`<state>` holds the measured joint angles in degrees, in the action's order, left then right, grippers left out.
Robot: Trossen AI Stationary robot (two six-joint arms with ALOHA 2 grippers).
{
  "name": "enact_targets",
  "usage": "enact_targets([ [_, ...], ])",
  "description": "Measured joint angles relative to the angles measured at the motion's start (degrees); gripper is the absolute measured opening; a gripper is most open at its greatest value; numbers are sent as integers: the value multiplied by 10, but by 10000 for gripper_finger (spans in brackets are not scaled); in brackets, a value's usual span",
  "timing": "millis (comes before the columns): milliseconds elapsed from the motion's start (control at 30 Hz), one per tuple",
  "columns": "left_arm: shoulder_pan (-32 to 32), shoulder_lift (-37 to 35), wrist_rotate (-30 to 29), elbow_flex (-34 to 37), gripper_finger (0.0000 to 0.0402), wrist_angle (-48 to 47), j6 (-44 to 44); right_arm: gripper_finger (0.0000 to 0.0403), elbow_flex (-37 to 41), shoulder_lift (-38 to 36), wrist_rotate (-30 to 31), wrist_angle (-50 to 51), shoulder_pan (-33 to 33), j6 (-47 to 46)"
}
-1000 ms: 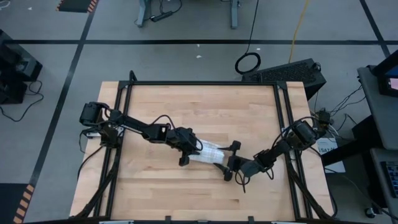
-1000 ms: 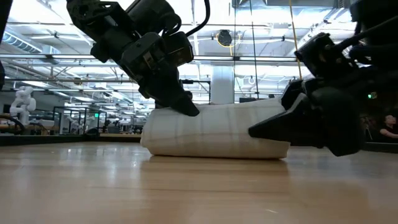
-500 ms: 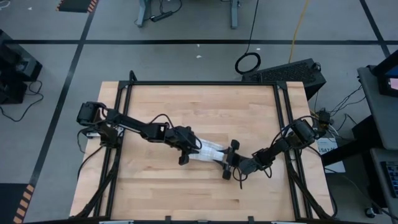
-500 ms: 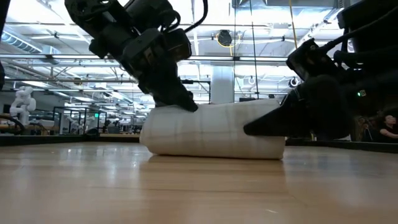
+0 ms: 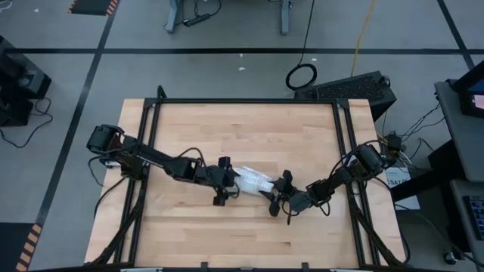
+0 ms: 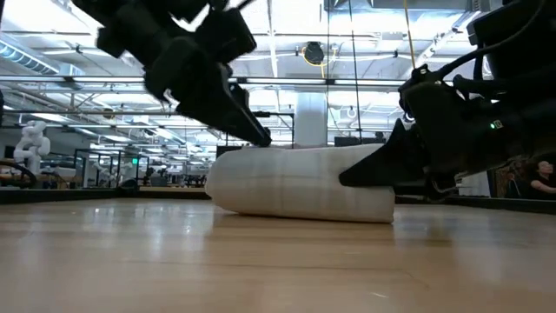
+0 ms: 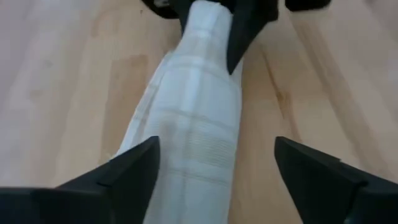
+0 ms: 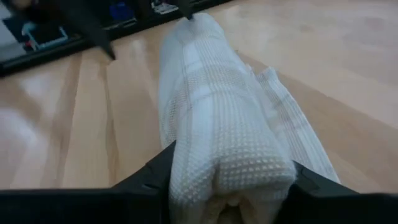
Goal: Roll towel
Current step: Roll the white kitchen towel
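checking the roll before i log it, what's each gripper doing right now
Left gripper: open, fingers straddling one end of the rolled towel.
Right gripper: partly closed, fingers on either side of the other end.

A rolled white waffle-weave towel (image 8: 211, 118) with faint plaid lines lies lengthwise on a light wooden table (image 8: 81, 124). The right gripper (image 8: 227, 186) has a dark finger on each side of the near end of the roll, with a loose flap of cloth trailing beside it. At the far end, the left gripper (image 8: 146, 22) shows as dark pointed fingertips (image 8: 93, 28) straddling the roll.
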<state>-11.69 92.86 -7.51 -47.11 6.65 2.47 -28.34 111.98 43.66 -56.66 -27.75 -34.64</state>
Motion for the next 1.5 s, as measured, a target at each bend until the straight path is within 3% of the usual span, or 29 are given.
enact_targets([
  [133,-42,0,-79,0,350,1,53,160,0,0,0,1,0,-38],
  [300,-63,0,-137,0,361,1,76,160,0,0,-2,2,0,-88],
  [533,-47,16,-142,0,359,7,116,160,0,0,-3,3,0,-135],
  [667,-24,42,-140,-1,334,20,134,160,0,0,-2,4,0,-141],
  [1100,51,69,14,-1,165,27,114,171,1,-1,-18,-6,0,-89],
  [1333,73,69,78,-2,131,27,112,262,9,-60,-60,35,-1,-9],
  [1500,80,69,106,-2,130,26,97,338,17,-157,-57,182,-18,62],
])
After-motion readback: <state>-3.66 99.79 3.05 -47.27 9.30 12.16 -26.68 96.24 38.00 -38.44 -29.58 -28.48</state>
